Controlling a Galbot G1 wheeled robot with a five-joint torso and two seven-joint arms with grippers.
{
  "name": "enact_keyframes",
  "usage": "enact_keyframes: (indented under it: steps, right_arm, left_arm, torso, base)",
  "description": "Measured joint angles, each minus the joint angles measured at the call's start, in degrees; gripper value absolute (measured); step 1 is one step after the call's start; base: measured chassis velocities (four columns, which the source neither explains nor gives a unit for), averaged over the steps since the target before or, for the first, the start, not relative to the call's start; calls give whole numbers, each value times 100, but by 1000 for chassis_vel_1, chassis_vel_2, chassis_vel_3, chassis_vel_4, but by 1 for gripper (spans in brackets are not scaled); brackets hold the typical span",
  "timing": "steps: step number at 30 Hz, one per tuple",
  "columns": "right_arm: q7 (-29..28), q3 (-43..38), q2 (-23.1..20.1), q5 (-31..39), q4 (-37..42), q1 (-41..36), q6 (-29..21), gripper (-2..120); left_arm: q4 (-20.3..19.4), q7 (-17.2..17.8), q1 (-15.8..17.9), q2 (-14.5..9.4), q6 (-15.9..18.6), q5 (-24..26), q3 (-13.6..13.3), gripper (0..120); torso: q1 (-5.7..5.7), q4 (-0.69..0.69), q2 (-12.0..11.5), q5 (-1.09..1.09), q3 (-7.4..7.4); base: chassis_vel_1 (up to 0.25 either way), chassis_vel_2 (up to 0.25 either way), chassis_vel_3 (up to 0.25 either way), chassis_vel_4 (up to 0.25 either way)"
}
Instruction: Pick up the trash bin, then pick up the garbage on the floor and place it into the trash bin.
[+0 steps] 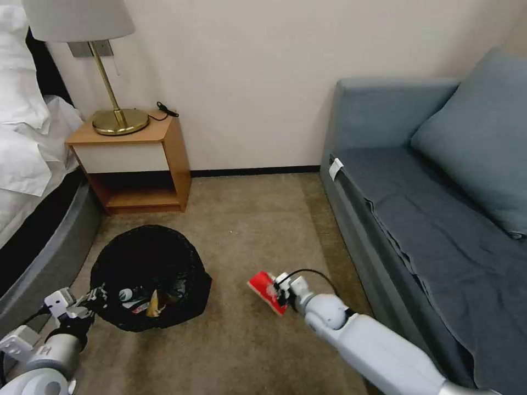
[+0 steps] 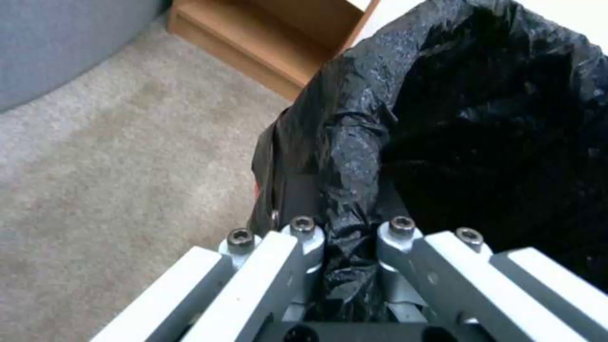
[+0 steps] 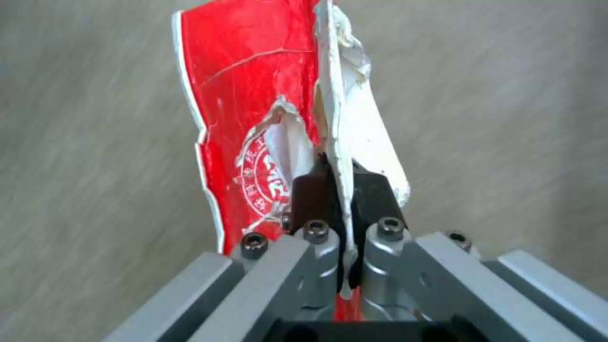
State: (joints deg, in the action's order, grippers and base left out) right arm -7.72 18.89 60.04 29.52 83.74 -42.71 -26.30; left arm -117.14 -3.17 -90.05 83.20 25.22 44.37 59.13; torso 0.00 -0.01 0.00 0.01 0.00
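Left claw (image 2: 345,266) clamped on rim of trash bin (image 1: 151,277), beside the bed, litter inside. Right claw (image 3: 342,190) pinched tight on red snack packet (image 3: 253,118), above carpet between bin and sofa (image 1: 439,219).

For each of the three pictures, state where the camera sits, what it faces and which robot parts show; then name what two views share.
Head view: on the head, facing down at carpet, trash bin and sofa; both arms show.
Left wrist view: on the left arm, facing the bin's rim, pinched by the left gripper.
Right wrist view: on the right arm, facing the red snack packet, clamped by the right gripper.
Shared: head and right wrist show the packet.
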Motion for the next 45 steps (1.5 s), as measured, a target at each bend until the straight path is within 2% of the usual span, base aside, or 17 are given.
enact_keyframes:
  steps: [8, 17, 25, 36, 45]
  right_arm:
    - [-237, -182, -366, 443, 926, 604, 188, 0]
    - [-454, -53, -379, 1059, 1656, 1032, 442, 0]
    - [-334, 253, -355, 1880, 2339, 1450, 1040, 0]
    - [49, 938, -184, 1998, 2583, 1581, 1257, 0]
    - [279, 1375, -72, 1635, 2498, 1382, 1317, 0]
  left_arm:
    - [31, 22, 73, 31, 17, -119, -254, 4]
    - [44, 77, 167, 67, 78, -227, -496, 4]
    - [54, 121, 248, 122, 113, -378, -764, 4]
    - [58, 180, 300, 217, 128, -481, -976, 4]
    - [68, 196, 320, 260, 127, -495, -1014, 4]
  torso:
    - [0, 1, 0, 0, 0]
    - [0, 1, 0, -1, 0]
    - [0, 1, 0, -1, 0]
    - [0, 2, 0, -1, 0]
    - [0, 1, 0, -1, 0]
  base:
    - [0, 0, 0, 0]
    - [0, 0, 0, 0]
    - [0, 0, 0, 0]
    - [0, 0, 0, 0]
    - [0, 0, 0, 0]
